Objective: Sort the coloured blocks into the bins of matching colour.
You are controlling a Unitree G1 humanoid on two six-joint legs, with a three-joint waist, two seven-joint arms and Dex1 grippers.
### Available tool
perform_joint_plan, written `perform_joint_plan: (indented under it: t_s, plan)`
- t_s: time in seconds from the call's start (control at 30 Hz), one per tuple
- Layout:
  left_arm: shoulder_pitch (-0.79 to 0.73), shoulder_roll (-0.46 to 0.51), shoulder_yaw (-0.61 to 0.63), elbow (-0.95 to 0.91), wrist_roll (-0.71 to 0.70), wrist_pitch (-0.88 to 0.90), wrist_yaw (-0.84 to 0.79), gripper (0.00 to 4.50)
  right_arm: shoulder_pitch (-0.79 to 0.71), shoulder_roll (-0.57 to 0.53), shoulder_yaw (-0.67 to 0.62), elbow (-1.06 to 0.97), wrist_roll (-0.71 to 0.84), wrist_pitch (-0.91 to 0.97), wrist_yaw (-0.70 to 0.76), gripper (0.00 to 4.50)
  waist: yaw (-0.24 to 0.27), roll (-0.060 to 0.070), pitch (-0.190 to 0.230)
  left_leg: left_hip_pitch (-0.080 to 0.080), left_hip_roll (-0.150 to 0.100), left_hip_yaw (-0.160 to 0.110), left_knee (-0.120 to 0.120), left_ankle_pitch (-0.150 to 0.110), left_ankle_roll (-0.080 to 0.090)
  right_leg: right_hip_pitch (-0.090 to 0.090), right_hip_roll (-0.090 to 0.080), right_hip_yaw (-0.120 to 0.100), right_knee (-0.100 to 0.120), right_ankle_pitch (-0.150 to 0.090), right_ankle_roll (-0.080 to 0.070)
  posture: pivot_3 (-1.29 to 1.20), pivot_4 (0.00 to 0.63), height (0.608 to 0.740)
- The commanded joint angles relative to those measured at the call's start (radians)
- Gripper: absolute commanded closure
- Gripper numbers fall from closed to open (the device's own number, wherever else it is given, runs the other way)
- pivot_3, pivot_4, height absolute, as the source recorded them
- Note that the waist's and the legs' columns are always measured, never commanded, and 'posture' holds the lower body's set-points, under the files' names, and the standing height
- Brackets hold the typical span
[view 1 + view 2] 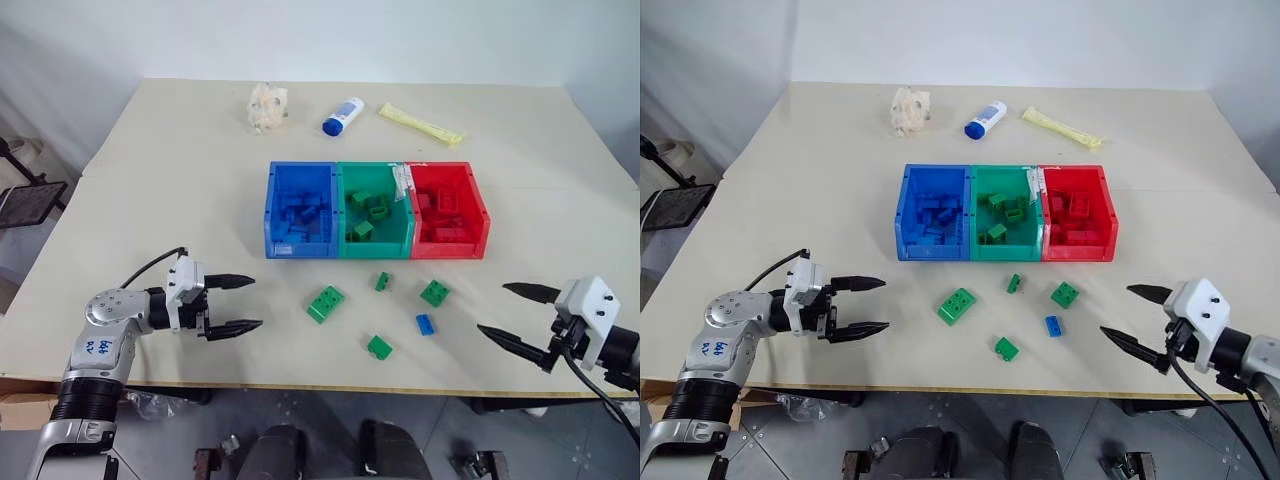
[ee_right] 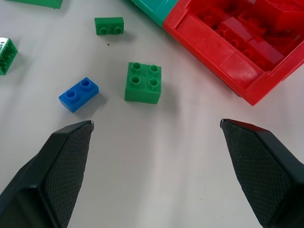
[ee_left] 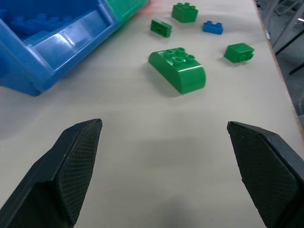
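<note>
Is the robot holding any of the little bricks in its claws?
No. The left gripper and right gripper are both open and empty.

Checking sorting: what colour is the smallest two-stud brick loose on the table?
Blue; clearest in the right wrist view.

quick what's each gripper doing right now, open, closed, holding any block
Left gripper: open, holding nothing, above the table left of the loose blocks.
Right gripper: open, holding nothing, right of the loose blocks.
</note>
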Motion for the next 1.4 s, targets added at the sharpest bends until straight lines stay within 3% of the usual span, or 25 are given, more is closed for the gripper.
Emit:
perform_joint_plan:
  t_s: [0.03,0.3,0.43,0.63,0.8,1.1,1.4]
  plan:
    - [-0.01,-0.002,0.006,-0.002,0.004,-0.022,0.016,0.0,-0.018,-0.005,-0.025,-0.032,0.012,-0.002,-0.009,0.0,0.0,0.0,0.0,0.0,0.0,0.0,0.0,0.0,0.0,0.0,0.0,0.0,0.0,0.0,0.0,0.0,0.15,0.74]
    - [-0.03,-0.03,0.011,-0.034,-0.019,0.035,0.081,0.0,-0.042,-0.098,0.007,-0.065,-0.004,0.214,-0.043,0.0,0.001,0.0,0.0,0.0,0.0,0.0,0.001,0.0,0.0,0.0,0.0,0.0,0.0,0.0,0.0,0.0,0.15,0.74]
    - [-0.033,-0.038,0.003,-0.003,0.002,-0.047,0.052,0.0,-0.003,-0.11,-0.053,-0.069,0.018,0.227,-0.011,0.0,0.003,0.0,0.0,-0.001,0.0,-0.002,0.001,0.0,0.0,0.001,0.0,0.0,0.0,0.0,0.0,0.0,0.15,0.74]
    - [-0.056,-0.042,-0.007,0.045,-0.018,-0.081,-0.015,0.0,0.2,-0.121,-0.293,-0.118,-0.005,0.24,0.078,0.0,0.008,0.0,0.0,0.0,-0.001,-0.002,0.001,0.0,0.0,0.003,0.001,-0.001,-0.003,0.0,0.0,0.0,0.15,0.74]
    - [-0.059,-0.044,-0.003,0.042,-0.061,-0.023,-0.057,0.0,0.227,-0.13,-0.322,-0.178,0.011,0.286,0.09,0.0,0.0,0.0,0.0,0.001,0.001,-0.002,0.001,0.0,0.0,0.005,-0.001,0.0,-0.005,0.0,0.0,0.0,0.15,0.74]
    - [0.061,-0.032,0.007,-0.123,-0.097,0.002,-0.055,0.0,-0.024,-0.131,-0.016,-0.237,0.053,0.399,0.016,0.0,-0.002,0.0,0.0,0.002,0.004,-0.003,0.001,-0.001,-0.002,0.005,-0.001,0.0,-0.005,0.0,-0.002,0.0,0.15,0.74]
    - [0.187,-0.019,0.037,-0.273,-0.137,0.058,-0.008,0.0,-0.3,-0.042,0.293,-0.077,-0.039,0.336,-0.022,0.0,-0.003,0.0,0.0,0.0,0.003,-0.006,0.001,-0.002,-0.002,0.006,-0.001,-0.002,-0.008,0.0,-0.002,0.0,0.15,0.74]
